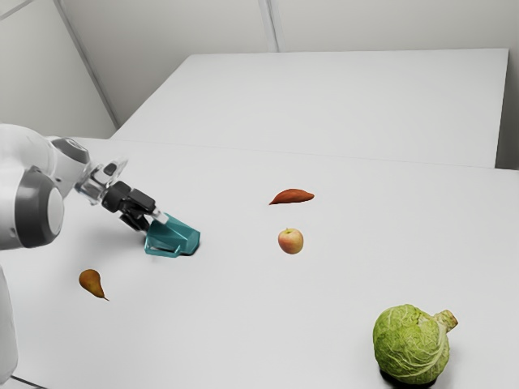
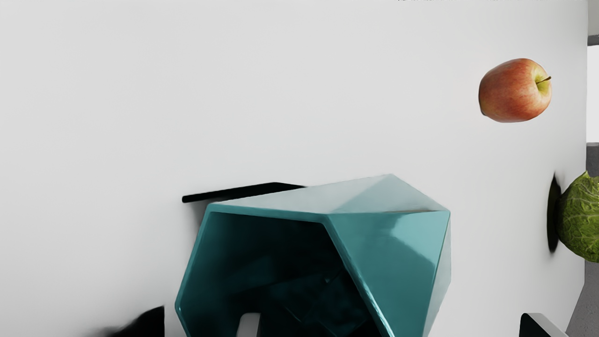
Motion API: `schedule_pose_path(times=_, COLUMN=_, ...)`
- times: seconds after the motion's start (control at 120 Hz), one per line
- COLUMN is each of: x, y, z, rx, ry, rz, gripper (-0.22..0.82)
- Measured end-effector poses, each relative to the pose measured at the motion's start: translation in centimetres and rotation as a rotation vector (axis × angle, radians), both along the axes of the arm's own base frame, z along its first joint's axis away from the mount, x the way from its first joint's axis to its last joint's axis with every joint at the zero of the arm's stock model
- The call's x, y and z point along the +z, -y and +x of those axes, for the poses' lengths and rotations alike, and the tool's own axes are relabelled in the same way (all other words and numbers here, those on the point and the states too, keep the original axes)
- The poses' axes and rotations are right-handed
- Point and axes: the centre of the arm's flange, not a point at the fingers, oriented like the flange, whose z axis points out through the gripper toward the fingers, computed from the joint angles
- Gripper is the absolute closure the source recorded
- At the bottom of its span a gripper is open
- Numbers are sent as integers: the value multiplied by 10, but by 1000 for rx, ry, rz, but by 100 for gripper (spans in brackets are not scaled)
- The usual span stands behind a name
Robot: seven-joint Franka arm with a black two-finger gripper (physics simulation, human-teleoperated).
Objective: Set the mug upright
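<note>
The gripper (image 1: 156,217) reaches down to the mouth end of the teal mug (image 1: 183,235), which lies on its side on the table, its handle on the side toward the exterior camera. In the wrist view the faceted mug (image 2: 388,252) has its dark opening turned to the hand. The gripper (image 2: 390,325) is open, with its fingertips wide apart. One fingertip (image 2: 249,326) overlaps the mug's opening; the other (image 2: 540,326) stands outside the mug with a gap to its wall. The handle's attachment is hidden from the hand camera.
On the white table (image 1: 243,324), an apple (image 1: 290,241) and a reddish sweet potato (image 1: 292,196) lie toward the exterior view's right of the mug. A brown pear (image 1: 92,284) is nearer the arm's base. A green cabbage (image 1: 411,344) sits at the exterior view's lower right.
</note>
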Motion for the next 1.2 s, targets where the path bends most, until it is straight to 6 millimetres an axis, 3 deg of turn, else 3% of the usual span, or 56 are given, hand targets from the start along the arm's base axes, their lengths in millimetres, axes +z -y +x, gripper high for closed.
schedule_pose_path(times=0.333, x=-10, y=8, z=6, rx=11, ry=43, rz=-35, gripper=3)
schedule_pose_path(times=0.783, x=-9, y=11, z=8, rx=4, ry=75, rz=-50, gripper=50)
schedule_pose_path(times=0.975, x=-3, y=17, z=12, rx=0, ry=98, rz=-58, gripper=63)
schedule_pose_path(times=1.2, x=29, y=32, z=20, rx=-21, ry=165, rz=-74, gripper=73)
